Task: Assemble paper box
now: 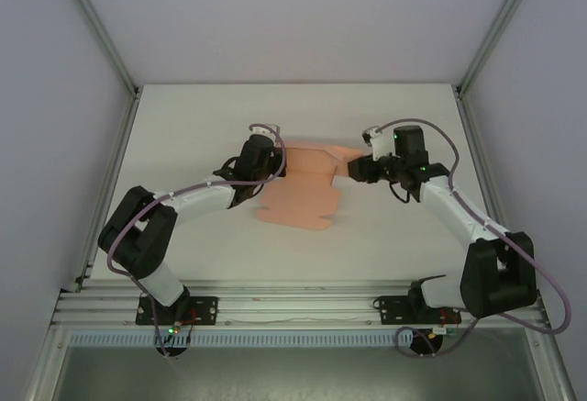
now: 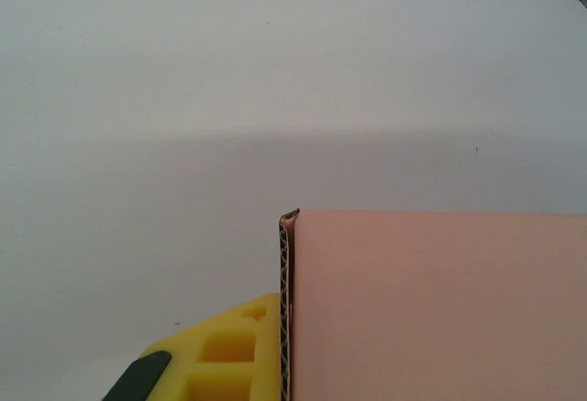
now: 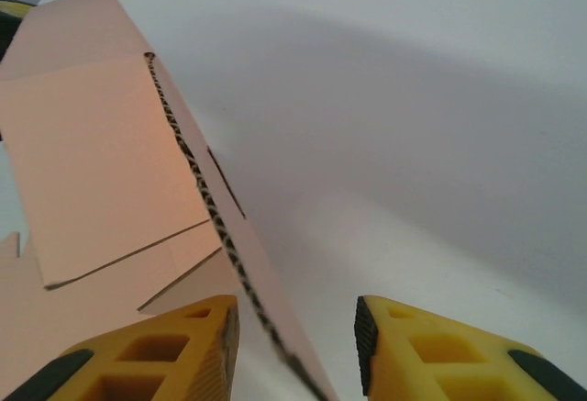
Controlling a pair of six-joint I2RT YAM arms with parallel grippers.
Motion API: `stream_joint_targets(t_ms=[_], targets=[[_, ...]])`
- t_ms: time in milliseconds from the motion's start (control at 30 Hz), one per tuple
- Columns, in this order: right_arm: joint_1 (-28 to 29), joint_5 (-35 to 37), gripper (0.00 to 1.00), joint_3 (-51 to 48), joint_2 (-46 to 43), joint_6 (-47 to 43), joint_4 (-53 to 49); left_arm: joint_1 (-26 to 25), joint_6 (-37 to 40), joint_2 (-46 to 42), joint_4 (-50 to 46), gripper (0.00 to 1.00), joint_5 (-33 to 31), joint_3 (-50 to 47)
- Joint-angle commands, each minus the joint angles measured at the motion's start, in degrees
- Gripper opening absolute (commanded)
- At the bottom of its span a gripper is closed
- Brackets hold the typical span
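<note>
Left end effector (image 1: pixel 277 161) is closed on the left edge of the paper box (image 1: pixel 307 194), a partly folded sheet on the tabletop (image 1: pixel 202 121). Right end effector (image 3: pixel 295 332) is open, a raised card edge between its jaws.

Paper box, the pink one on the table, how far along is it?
Partly folded: the salmon-pink corrugated card sheet has its back wall and sides raised above the white table, the front panel still spread out. In hand: the left gripper is shut on its left edge, and the right gripper is open astride a raised right flap. Remaining: folding the other panels and closing the box.
</note>
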Motion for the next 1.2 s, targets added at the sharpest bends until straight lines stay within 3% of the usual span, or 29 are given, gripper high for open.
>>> stream_joint_targets(t_ms=[0, 267, 400, 533, 667, 767, 967, 1167], targets=[[-0.2, -2.7, 0.36, 2.0, 1.3, -1.2, -1.2, -0.2, 0.5, -1.8, 0.5, 0.0, 0.9, -0.1], [-0.2, 0.1, 0.11, 3.0, 1.8, -1.1, -2.3, -0.2, 0.2, -1.7, 0.3, 0.0, 0.3, -0.1], [0.4, 7.0, 0.0, 4.0, 4.0, 3.9, -0.9, -0.4, -0.6, -1.5, -0.6, 0.0, -0.4, 1.0], [4.2, 24.5, 0.0, 6.6, 8.0, 7.3, -2.5, -1.0, -1.4, -1.1, -2.2, 0.0, -1.9, 2.5], [10.9, 46.8, 0.0, 10.1, 13.3, 9.8, -4.9, -1.5, -2.5, -0.4, -2.8, 0.0, -2.4, 3.5], [15.1, 59.5, 0.0, 15.6, 19.1, 15.9, -10.3, -1.9, -3.5, 0.8, -3.2, 0.0, -2.7, 4.8], [18.1, 65.1, 0.0, 22.3, 25.9, 25.1, -16.6, -2.3, -4.5, 3.1, -3.9, 0.0, -3.7, 6.7], [18.3, 62.4, 0.03, 19.2, 21.9, 23.9, -13.0, -2.3, -4.5, 3.7, -3.8, 0.0, -5.1, 6.6]])
